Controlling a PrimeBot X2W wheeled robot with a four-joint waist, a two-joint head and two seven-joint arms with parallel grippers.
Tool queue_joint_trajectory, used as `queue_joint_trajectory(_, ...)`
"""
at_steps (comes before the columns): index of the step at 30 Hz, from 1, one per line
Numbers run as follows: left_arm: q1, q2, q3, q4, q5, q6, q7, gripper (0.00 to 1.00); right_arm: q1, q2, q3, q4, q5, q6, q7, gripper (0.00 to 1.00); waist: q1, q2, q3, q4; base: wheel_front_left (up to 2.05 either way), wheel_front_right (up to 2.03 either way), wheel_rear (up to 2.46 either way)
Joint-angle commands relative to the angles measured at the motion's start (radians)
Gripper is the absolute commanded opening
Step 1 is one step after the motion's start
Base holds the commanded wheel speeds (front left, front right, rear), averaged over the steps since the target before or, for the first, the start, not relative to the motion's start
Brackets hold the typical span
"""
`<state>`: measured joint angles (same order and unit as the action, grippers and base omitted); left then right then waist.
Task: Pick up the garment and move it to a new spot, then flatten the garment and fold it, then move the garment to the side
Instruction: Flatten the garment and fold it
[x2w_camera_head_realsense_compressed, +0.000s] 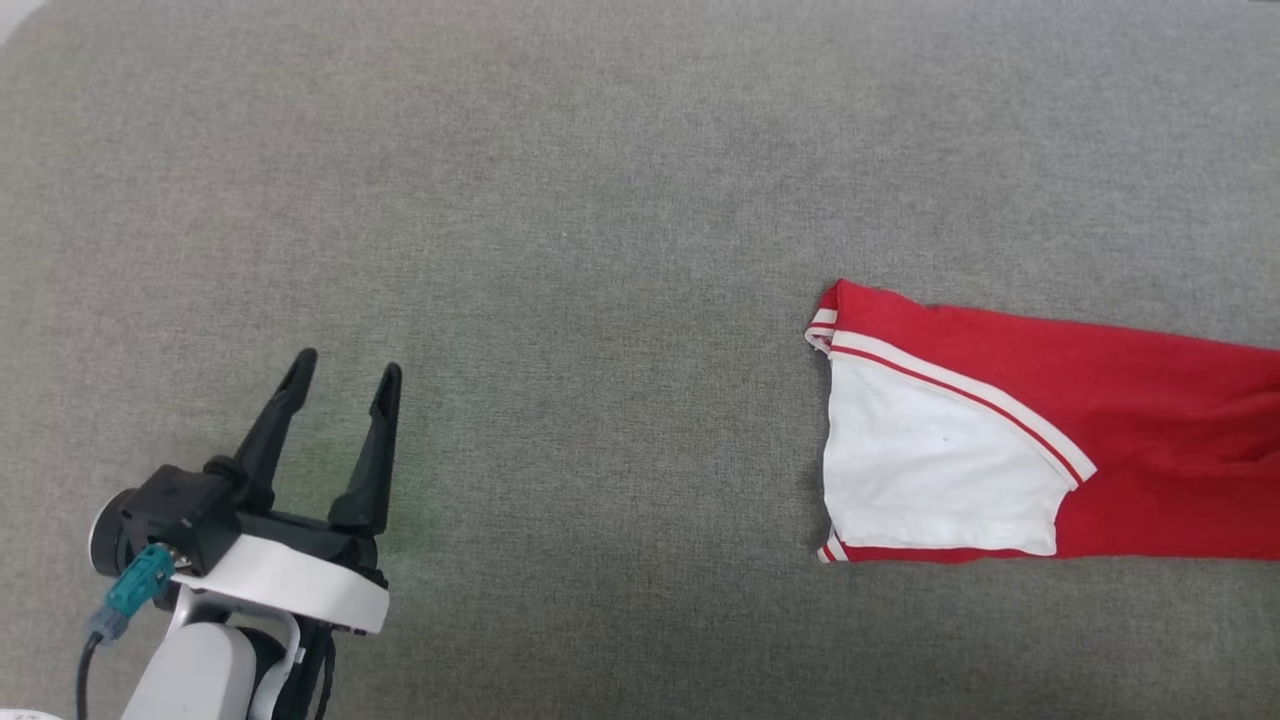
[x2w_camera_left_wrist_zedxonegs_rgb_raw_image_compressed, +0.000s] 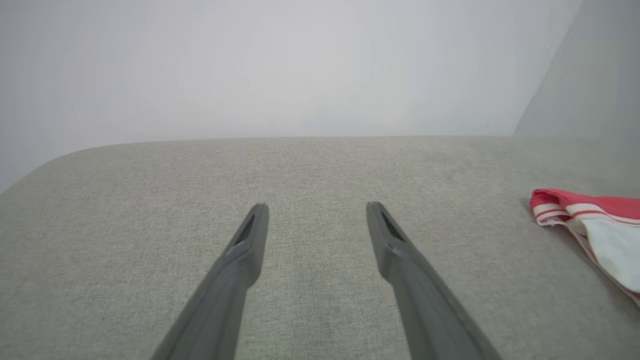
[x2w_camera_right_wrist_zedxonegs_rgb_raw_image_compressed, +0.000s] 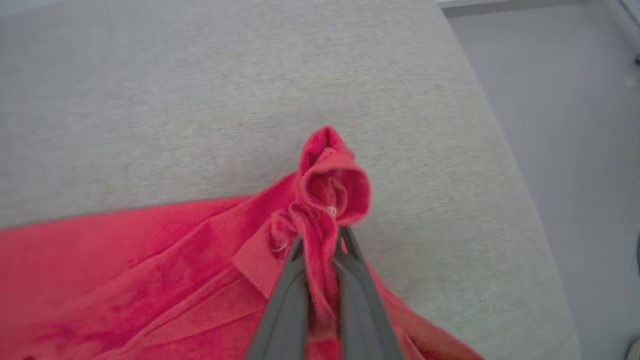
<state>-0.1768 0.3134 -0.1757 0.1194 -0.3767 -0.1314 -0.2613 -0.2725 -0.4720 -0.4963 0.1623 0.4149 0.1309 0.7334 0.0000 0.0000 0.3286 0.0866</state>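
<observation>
The garment (x2w_camera_head_realsense_compressed: 1130, 400), a bright red shirt with a white sleeve end and striped trim, lies folded at the right of the grey cushion and runs off the head view's right edge. Its sleeve end (x2w_camera_left_wrist_zedxonegs_rgb_raw_image_compressed: 600, 230) shows at the right of the left wrist view. My left gripper (x2w_camera_head_realsense_compressed: 345, 372) hovers open at the lower left, far from the garment, with nothing between its fingers (x2w_camera_left_wrist_zedxonegs_rgb_raw_image_compressed: 250, 240). In the right wrist view my right gripper (x2w_camera_right_wrist_zedxonegs_rgb_raw_image_compressed: 320, 240) is shut on a bunched red fold of the garment (x2w_camera_right_wrist_zedxonegs_rgb_raw_image_compressed: 332, 180), which bulges beyond the fingertips.
The grey fabric surface (x2w_camera_head_realsense_compressed: 600, 200) spreads wide between my left gripper and the garment. Its right edge (x2w_camera_right_wrist_zedxonegs_rgb_raw_image_compressed: 505, 150) drops to a pale floor close to the held fold. A pale wall (x2w_camera_left_wrist_zedxonegs_rgb_raw_image_compressed: 300, 65) rises behind the cushion's far edge.
</observation>
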Motion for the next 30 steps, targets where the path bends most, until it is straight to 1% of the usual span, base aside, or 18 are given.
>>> queue_joint_trajectory(1, 0.015, -0.003, 0.001, 0.004, 0.006, 0.003, -0.005, 1.00, 0.016, 0.007, 0.031, -0.025, 0.018, -0.001, 0.011, 0.00, 0.0000, 0.0000, -0.005, 0.001, 0.00, 0.00, 0.00)
queue_joint_trajectory(5, 0.022, -0.012, 0.008, 0.011, 0.002, 0.003, -0.005, 1.00, 0.071, 0.041, 0.187, -0.205, 0.058, -0.001, 0.050, 0.00, 0.0000, 0.0000, -0.015, 0.003, 0.00, 0.00, 0.00)
queue_joint_trajectory(8, 0.023, -0.012, 0.004, 0.017, 0.000, 0.003, -0.005, 1.00, 0.093, 0.066, 0.310, -0.327, 0.062, -0.001, 0.081, 0.00, 0.0000, 0.0000, -0.021, 0.008, 0.00, 0.00, 0.00)
queue_joint_trajectory(12, 0.012, -0.016, -0.010, 0.023, -0.016, 0.003, -0.005, 1.00, 0.083, 0.093, 0.469, -0.412, 0.059, -0.001, 0.106, 0.00, 0.0000, 0.0000, -0.024, 0.019, 0.00, 0.00, 0.00)
queue_joint_trajectory(16, -0.006, -0.020, -0.023, 0.026, -0.026, 0.003, -0.005, 1.00, 0.048, 0.120, 0.596, -0.413, 0.051, -0.001, 0.107, 0.00, 0.0000, 0.0000, -0.024, 0.032, 0.00, 0.00, 0.00)
queue_joint_trajectory(18, -0.009, -0.026, -0.029, 0.029, -0.029, 0.003, -0.005, 1.00, 0.031, 0.118, 0.644, -0.390, 0.045, -0.001, 0.098, 0.00, 0.0000, 0.0000, -0.024, 0.040, 0.00, 0.00, 0.00)
queue_joint_trajectory(24, -0.026, -0.046, -0.028, 0.046, -0.035, 0.003, -0.005, 1.00, -0.011, 0.124, 0.714, -0.293, 0.044, -0.001, 0.053, 0.00, 0.0000, 0.0000, -0.021, 0.061, 0.00, 0.00, 0.00)
queue_joint_trajectory(28, -0.029, -0.053, -0.021, 0.053, -0.035, 0.003, -0.005, 1.00, -0.027, 0.131, 0.727, -0.230, 0.058, -0.001, 0.019, 0.00, 0.0000, 0.0000, -0.021, 0.066, 0.00, 0.00, 0.00)
queue_joint_trajectory(29, -0.028, -0.055, -0.020, 0.054, -0.034, 0.003, -0.005, 1.00, -0.028, 0.133, 0.728, -0.218, 0.060, -0.001, 0.007, 0.16, 0.0000, 0.0000, -0.022, 0.065, 0.00, 0.00, 0.00)
queue_joint_trajectory(30, -0.025, -0.057, -0.019, 0.056, -0.034, 0.003, -0.005, 1.00, -0.027, 0.131, 0.732, -0.203, 0.061, -0.001, -0.002, 0.36, 0.0000, 0.0000, -0.024, 0.065, 0.00, 0.00, 0.00)
